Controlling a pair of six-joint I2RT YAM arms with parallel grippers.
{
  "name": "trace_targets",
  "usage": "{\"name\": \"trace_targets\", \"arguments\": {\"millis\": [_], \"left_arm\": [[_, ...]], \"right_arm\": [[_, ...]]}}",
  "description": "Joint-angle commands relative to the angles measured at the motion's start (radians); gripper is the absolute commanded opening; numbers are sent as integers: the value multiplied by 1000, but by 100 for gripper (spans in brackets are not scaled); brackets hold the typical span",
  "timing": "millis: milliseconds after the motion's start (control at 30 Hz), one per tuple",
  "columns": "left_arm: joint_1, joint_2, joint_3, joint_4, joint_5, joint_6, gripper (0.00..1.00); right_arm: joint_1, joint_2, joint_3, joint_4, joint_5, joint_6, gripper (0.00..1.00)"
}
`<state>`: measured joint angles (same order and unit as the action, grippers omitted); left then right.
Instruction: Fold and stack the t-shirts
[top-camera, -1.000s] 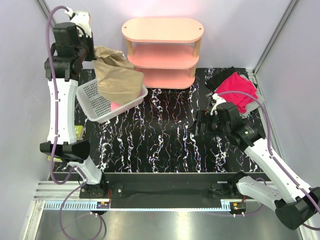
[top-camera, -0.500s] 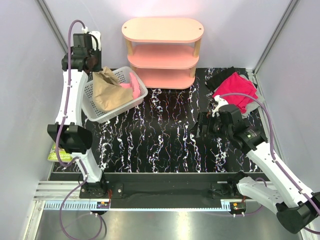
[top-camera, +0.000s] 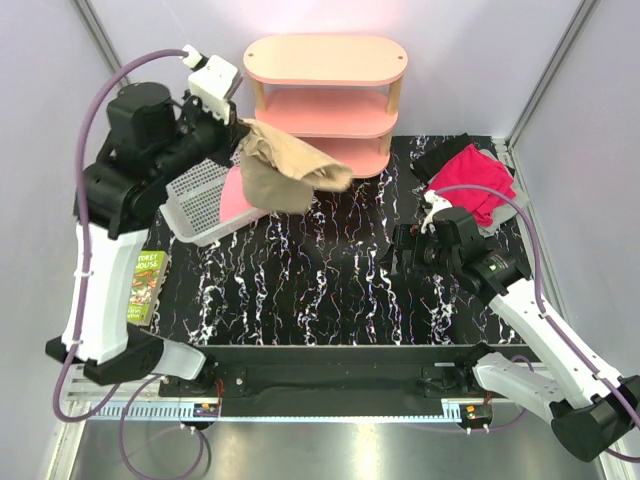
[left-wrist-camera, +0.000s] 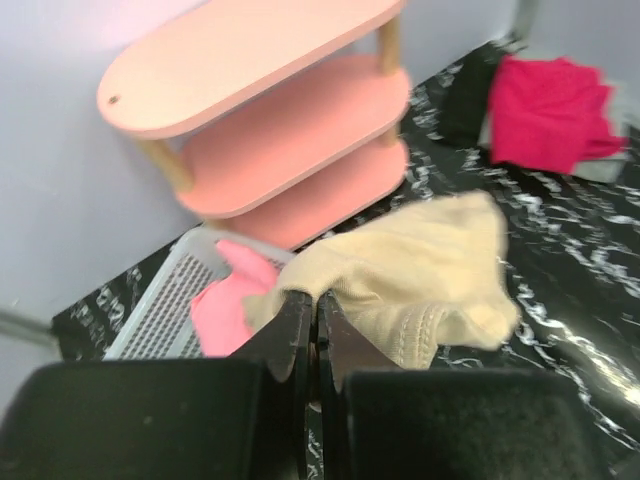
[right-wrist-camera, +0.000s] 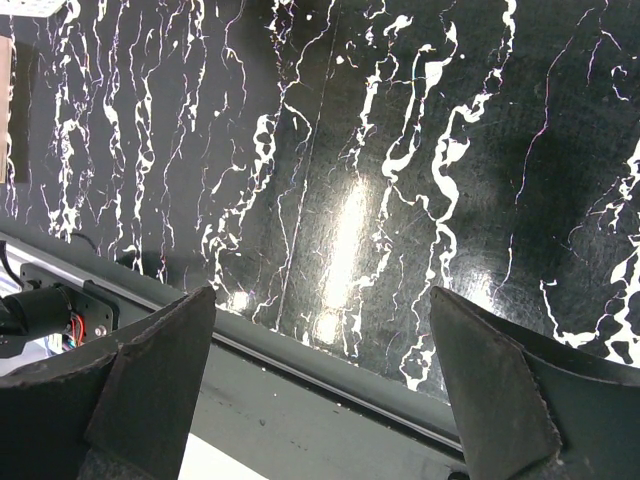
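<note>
Standing tall at the far left, the left arm rises from its base, folds at a high elbow and points its wrist toward the back of the table. The left gripper (top-camera: 238, 138) (left-wrist-camera: 316, 300) has its dark jaws pressed together on a pinch of the tan t-shirt (top-camera: 292, 165) (left-wrist-camera: 425, 270). That shirt hangs in the air as a soft, crumpled bunch, with a ribbed collar seam showing in the left wrist view. It spreads out over the right rim of the basket (top-camera: 190, 190) (left-wrist-camera: 160, 300), a white plastic mesh tray sitting tilted. A light pink t-shirt (top-camera: 234, 196) (left-wrist-camera: 222, 308) lies in the basket, partly under the hanging cloth. A green printed booklet (top-camera: 145, 283) lies flat beside the arm at the table's left edge.

Behind them stands the shelf (top-camera: 325, 100) (left-wrist-camera: 270, 110), three smooth oval boards in pale pink on light wooden posts. The table (top-camera: 320, 290) (right-wrist-camera: 350, 150) is glossy black with white marble veins.

Further right, the right arm stretches low from its base, elbow out to the right and forearm angled in toward the middle. The right gripper (top-camera: 400, 250) (right-wrist-camera: 325, 350) hovers over bare tabletop, its two wedge-shaped jaws spread wide with nothing between them.

At the back right corner, a magenta t-shirt (top-camera: 475, 180) (left-wrist-camera: 545, 105) lies in a loose heap, overlapping a black t-shirt (top-camera: 438, 155) (left-wrist-camera: 465, 95) on its left.
</note>
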<state>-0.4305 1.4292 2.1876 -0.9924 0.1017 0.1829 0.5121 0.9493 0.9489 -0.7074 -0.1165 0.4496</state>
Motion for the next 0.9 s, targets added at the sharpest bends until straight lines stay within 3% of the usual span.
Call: {"name": "trace_targets", "arguments": {"millis": [0, 400, 433, 467, 533, 567, 867], "left_arm": [[-39, 13, -84, -12, 121, -10, 0], [-73, 56, -635, 55, 245, -22, 0], [-74, 65, -655, 64, 240, -17, 6], [-74, 71, -690, 64, 233, -11, 43], [-71, 80, -719, 78, 181, 3, 79], [-57, 77, -758, 95, 162, 7, 90], [114, 168, -868, 176, 151, 24, 89]], "right_arm": [[-1, -15, 18, 19, 0, 9, 95], [-1, -27, 21, 20, 31, 12, 95], [-1, -21, 22, 19, 32, 14, 95], [-1, -18, 22, 19, 34, 12, 96], [-1, -9, 22, 20, 34, 9, 96], [-1, -9, 21, 20, 32, 8, 96], [-1, -7, 5, 26, 28, 1, 97]]}}
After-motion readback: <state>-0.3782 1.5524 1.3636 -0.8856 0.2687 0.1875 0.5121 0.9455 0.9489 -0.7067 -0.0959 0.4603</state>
